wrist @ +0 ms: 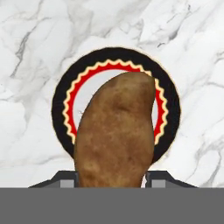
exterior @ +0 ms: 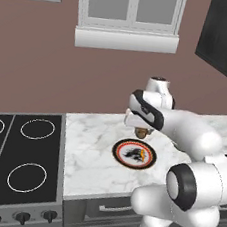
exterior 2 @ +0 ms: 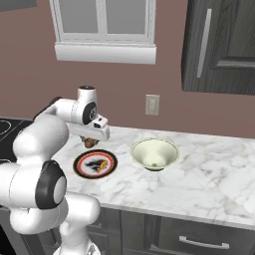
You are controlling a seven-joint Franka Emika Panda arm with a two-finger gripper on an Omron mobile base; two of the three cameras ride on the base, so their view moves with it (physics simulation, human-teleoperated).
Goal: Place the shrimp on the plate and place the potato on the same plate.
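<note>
Hand point(wrist: 112, 183) pinching the potato point(wrist: 116, 133) between both fingertips, held in the air directly above the plate point(exterior: 134, 154), apart from it. Plate flat on the marble tabletop point(exterior 2: 199, 174), about midway between the front and back edges. Pale green bowl point(exterior 2: 155, 153) just beside the plate on the right, not touching. Black stovetop point(exterior: 19, 159) well apart on the left, bare marble between. Wall outlet point(exterior 2: 152, 104) and window sill point(exterior: 125, 39) behind. Open marble all round the plate; shrimp not discernible, plate centre hidden behind the potato only in the hand view
</note>
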